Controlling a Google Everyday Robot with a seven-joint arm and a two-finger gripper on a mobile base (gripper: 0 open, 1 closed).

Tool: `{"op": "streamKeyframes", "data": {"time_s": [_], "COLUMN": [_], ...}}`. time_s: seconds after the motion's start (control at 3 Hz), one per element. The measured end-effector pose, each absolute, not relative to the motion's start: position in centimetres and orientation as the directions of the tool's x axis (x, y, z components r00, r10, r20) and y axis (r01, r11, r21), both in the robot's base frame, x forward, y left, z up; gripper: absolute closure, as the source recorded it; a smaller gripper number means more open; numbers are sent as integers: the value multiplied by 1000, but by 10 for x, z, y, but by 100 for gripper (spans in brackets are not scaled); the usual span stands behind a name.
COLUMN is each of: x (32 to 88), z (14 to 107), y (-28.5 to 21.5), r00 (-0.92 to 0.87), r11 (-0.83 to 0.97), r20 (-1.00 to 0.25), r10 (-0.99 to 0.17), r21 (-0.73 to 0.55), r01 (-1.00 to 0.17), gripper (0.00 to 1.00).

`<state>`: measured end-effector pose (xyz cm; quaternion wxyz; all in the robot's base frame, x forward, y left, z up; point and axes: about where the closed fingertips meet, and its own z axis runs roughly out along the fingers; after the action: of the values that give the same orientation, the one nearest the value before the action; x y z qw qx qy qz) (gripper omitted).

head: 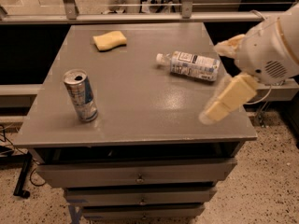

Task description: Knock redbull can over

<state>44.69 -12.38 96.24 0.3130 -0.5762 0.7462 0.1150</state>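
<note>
The redbull can (81, 95) stands upright near the front left of the grey table top (140, 101). It has blue and silver panels and a silver top with a pull-tab. My gripper (212, 80) hangs over the table's right side, far to the right of the can. Its two cream fingers (229, 98) are spread apart with nothing between them. The white arm housing (273, 45) is behind it at the right edge.
A clear plastic bottle (191, 65) with a white label lies on its side at the right middle, just left of the gripper. A yellow sponge (110, 40) lies at the back left. Drawers (135, 174) are under the table top. A metal rail (140, 17) runs behind.
</note>
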Motion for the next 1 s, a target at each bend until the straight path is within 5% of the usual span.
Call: {"op": "streamKeyframes", "data": {"time_s": [0.67, 1.0], "x": [452, 445], "z": [941, 955], "y": [19, 41], "r00": [-2, 3], "r11": [180, 160], "r20": [-855, -886], "r10": [-519, -464], "r21": [-108, -87], "r01": [-978, -983], "gripper": [0, 0]}}
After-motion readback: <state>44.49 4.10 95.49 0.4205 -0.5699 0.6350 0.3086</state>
